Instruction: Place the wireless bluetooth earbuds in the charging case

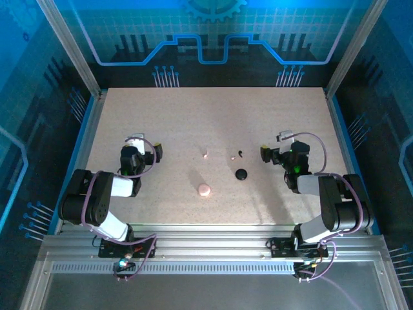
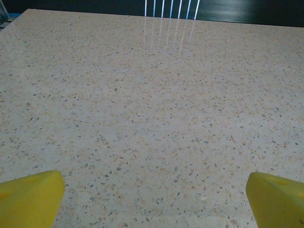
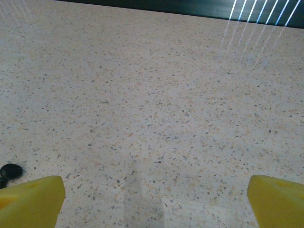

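Your left gripper (image 2: 154, 194) and right gripper (image 3: 154, 194) both hang empty over the speckled beige table (image 1: 193, 116), yellow fingers spread wide. At mid-table lie the left pale pinkish earbud (image 1: 206, 154), the right pale pinkish earbud (image 1: 233, 156) and the tiny black earbud (image 1: 240, 154), all just far of the round pink pebble-like case (image 1: 204, 190) and the round black pebble-like case (image 1: 241, 174).

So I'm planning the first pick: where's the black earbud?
In the top view the black earbud lies right of centre, beside a pale earbud, just beyond the black case and left of the right gripper.
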`<state>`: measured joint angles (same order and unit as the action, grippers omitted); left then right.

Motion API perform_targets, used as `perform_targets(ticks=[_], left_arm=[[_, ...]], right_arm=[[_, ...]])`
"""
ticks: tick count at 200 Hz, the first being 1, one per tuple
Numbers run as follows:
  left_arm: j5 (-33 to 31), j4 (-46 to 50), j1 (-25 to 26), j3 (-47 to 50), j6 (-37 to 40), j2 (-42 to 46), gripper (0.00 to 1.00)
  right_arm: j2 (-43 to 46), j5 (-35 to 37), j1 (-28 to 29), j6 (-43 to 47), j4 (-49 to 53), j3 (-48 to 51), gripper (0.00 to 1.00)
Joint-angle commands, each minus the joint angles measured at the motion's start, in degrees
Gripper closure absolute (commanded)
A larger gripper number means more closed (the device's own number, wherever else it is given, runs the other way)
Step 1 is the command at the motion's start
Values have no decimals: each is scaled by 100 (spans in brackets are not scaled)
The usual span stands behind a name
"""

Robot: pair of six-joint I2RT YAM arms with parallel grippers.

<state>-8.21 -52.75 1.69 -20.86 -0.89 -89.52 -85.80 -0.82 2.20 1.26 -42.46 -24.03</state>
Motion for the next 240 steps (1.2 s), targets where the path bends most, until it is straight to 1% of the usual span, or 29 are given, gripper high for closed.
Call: perform_targets(ticks=[1,68,90,105,119,132,141,148,158,170,186,199,213,222,231,240], left_arm=[[139,48,-46,-137,123,75,1],[199,64,-82,-137,111,74,1],[182,45,-74,-133,114,76,1],[-139,186,-14,-169,106,198,1],[-253,704,44,-303,139,539,1],[-386,1443,138,-525,212,941,2],[-613,2016,266,-725,219,1251,3],[-798,2627,368,-961,58,1496,5],[-821,3574,501,-1379,-169,1785,10],[-826,4384,708,-1793,-442,1978,13],[-967,5078,1073,-2181,-583,2093,16],[-1015,5446,1310,-2412,-612,2085,16],[-1014,5939,1418,-2643,-832,1992,16],[-1040,6246,1443,-2775,-1169,1911,17],[-872,6520,1460,-2890,-1327,1833,19],[-931,6854,1507,-3038,-1443,1750,19]], right_arm=[[-45,52,20,-47,36,-136,0],[-29,49,22,-54,27,-127,0],[196,-33,60,40,488,-291,0],[547,33,83,-24,1302,-588,0],[941,144,90,-240,2138,-858,0],[1391,227,118,-513,2664,-1005,0],[1664,186,144,-705,3151,-1095,0],[1847,28,158,-896,3534,-1229,0],[2021,-306,188,-1067,4235,-1508,0],[2093,-530,252,-1214,5170,-1951,0],[2103,-341,427,-1464,6237,-2423,0],[2130,-368,601,-1484,6859,-2605,0],[2264,-592,863,-1415,7152,-2549,0],[2389,-676,1065,-1432,7329,-2470,0],[2526,-651,1292,-1561,7520,-2400,0],[2660,-552,1560,-1747,7740,-2363,0]])
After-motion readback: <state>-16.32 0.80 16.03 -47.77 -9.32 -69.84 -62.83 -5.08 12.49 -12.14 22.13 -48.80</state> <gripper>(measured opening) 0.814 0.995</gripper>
